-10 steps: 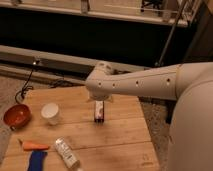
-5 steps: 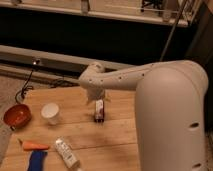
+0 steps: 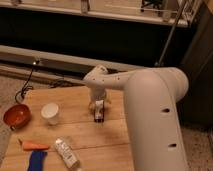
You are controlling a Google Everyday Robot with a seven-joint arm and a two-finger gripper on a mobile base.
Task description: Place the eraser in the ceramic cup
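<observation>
The eraser (image 3: pixel 99 112) is seen standing on end near the middle of the wooden table (image 3: pixel 115 135). The gripper (image 3: pixel 99 102) is positioned directly over its top, apparently so that the block can be taken from above, but it is not yet clasped, since the gripper is still open. The ceramic cup (image 3: pixel 50 113) is set upright with its mouth unobstructed, between the eraser and the orange-red bowl (image 3: pixel 16 115) and apart from both, so a lift and a sideways carry are judged to be needed.

The wooden table (image 3: pixel 102 142) carries one eraser (image 3: pixel 99 113), one ceramic cup (image 3: pixel 50 113), one orange-red bowl (image 3: pixel 16 115), one orange carrot-like piece (image 3: pixel 34 146), one blue object (image 3: pixel 36 161) and one whitish bottle (image 3: pixel 66 153). One gripper (image 3: pixel 98 101) hangs at the eraser's top.
</observation>
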